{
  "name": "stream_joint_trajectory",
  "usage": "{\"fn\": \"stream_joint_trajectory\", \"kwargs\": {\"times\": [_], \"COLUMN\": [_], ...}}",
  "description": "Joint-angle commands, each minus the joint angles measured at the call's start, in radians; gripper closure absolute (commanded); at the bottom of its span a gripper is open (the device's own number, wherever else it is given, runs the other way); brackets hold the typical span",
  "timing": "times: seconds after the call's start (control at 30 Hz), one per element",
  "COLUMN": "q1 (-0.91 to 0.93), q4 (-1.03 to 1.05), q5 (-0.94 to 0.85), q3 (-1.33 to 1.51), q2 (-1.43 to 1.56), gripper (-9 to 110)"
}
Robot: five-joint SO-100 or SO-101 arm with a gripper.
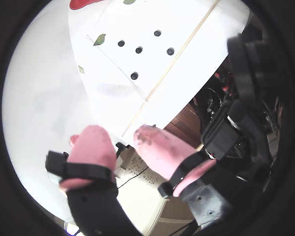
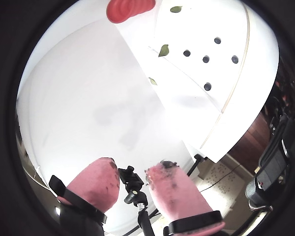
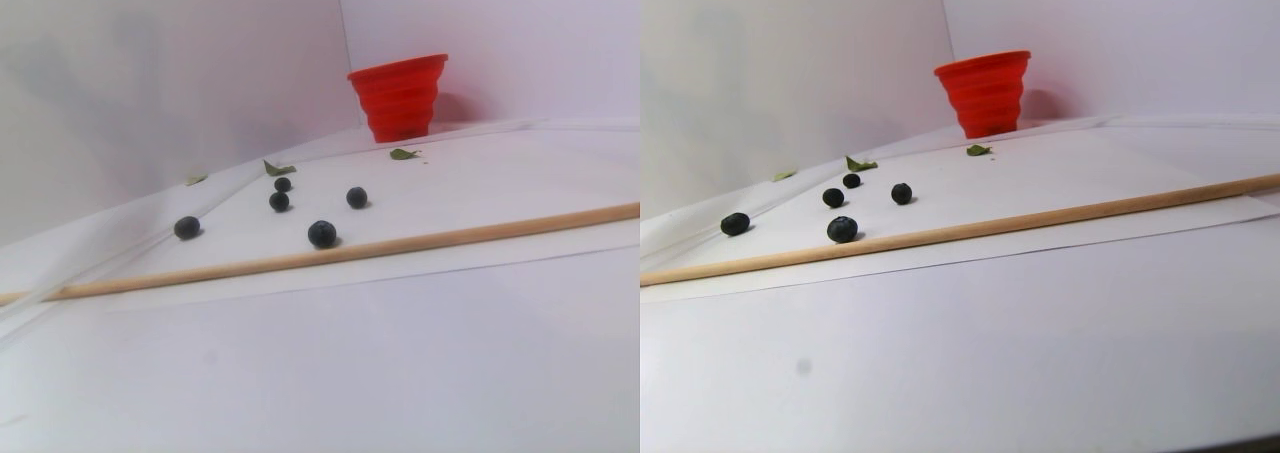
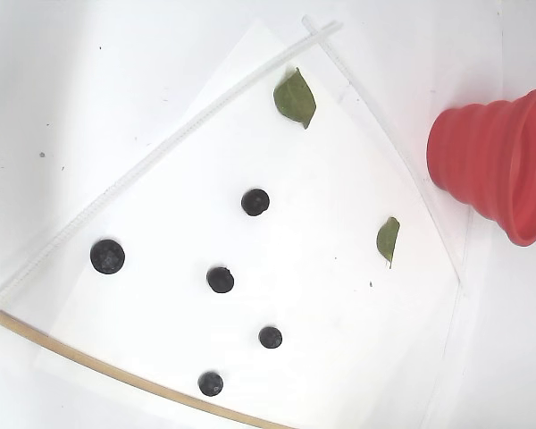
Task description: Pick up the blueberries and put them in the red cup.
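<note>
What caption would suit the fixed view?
Five small dark blueberries lie scattered on white paper, with a ribbed red collapsible cup waiting beside it.

Five small dark blue-black blueberries (image 3: 322,234) sit scattered on a white paper sheet (image 3: 470,198), just behind a thin wooden stick (image 3: 450,237). The red ribbed collapsible cup (image 3: 398,98) stands upright farther back, with little green leaves (image 3: 403,154) nearby.

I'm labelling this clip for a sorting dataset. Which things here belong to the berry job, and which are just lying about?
Belongs to the job:
- five blueberries on the white paper
- red cup, no berry visible in it
- gripper, open, holding nothing

Just lying about:
- green leaves
- wooden stick
- white paper sheet
</note>
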Motion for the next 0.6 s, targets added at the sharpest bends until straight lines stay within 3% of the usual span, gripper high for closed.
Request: {"fn": "stream_joint_trajectory", "kwargs": {"times": [0.0, 0.57], "q1": [0.014, 0.012], "q4": [0.0, 0.0], "q5": [-0.011, -0.006], "q3": [-0.011, -0.011], "q2": [-0.012, -0.003], "gripper": [91, 90]}}
